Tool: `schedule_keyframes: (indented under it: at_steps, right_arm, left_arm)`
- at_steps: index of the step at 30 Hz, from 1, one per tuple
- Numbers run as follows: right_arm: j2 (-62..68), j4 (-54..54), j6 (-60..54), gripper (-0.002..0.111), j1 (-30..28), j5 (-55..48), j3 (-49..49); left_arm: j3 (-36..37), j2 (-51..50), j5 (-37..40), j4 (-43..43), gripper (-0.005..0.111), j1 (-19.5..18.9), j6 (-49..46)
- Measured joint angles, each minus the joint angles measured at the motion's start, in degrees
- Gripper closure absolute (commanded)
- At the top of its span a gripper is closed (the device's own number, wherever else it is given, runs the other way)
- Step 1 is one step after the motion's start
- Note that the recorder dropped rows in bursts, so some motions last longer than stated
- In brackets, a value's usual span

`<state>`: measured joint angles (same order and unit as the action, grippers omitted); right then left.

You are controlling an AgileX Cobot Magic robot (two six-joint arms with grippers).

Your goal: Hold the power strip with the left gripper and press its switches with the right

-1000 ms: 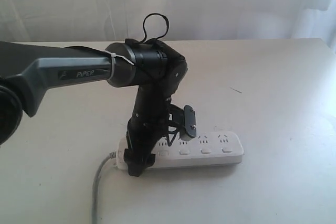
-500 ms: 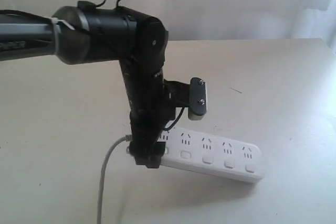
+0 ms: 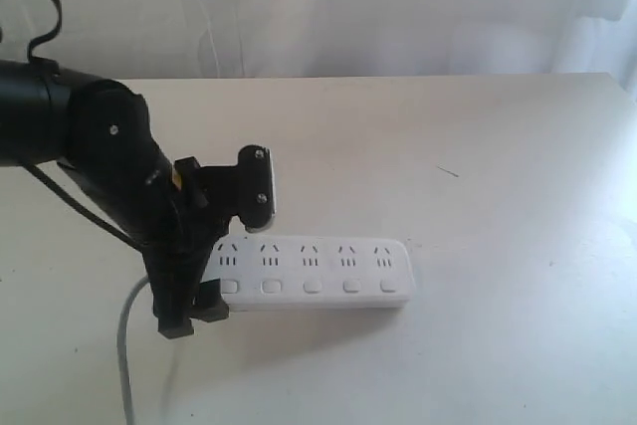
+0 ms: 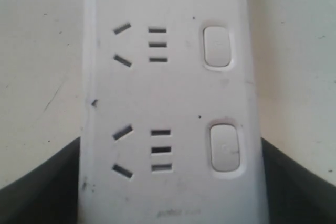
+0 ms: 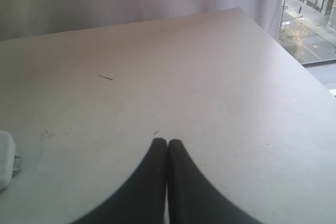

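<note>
The white power strip (image 3: 314, 271) is held up above the table, five sockets in a row with the switches (image 3: 312, 287) along its near side. Its grey cord (image 3: 124, 345) trails off the left end. My left gripper (image 3: 199, 296) holds the strip at that cord end. In the left wrist view the strip (image 4: 168, 93) fills the gap between the dark fingers (image 4: 42, 187), with two switches (image 4: 217, 46) showing. My right gripper (image 5: 167, 143) is shut and empty over bare table, out of the exterior view. A white rounded corner (image 5: 4, 166) at its view's edge looks like the strip's far end.
The beige table (image 3: 478, 166) stretches to the right of the strip, with a small dark mark (image 3: 448, 172) on it. White curtains hang behind. The left wrist camera block (image 3: 257, 189) sticks out above the strip. A window onto a street (image 5: 310, 14) lies past the table edge.
My left arm has swung to the left and carried the power strip with it. The strip now is level and further left. The grip on its cord end is unchanged.
</note>
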<state>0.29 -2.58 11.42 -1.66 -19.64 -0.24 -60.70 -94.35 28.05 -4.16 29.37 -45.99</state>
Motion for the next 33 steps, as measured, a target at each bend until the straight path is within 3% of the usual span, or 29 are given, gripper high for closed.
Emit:
schedule_keyframes:
  at_steps: [6, 33]
  right_arm:
    - [0.00, 0.00, 0.00, 0.108, 0.00, 0.00, 0.00]
    - [0.00, 0.00, 0.00, 0.108, 0.00, 0.00, 0.00]
  left_arm:
    - [1.24, 0.12, -1.75, -4.00, 0.107, -2.15, -0.36]
    - [1.87, -9.73, -0.28, -8.71, 0.107, -2.52, -9.32]
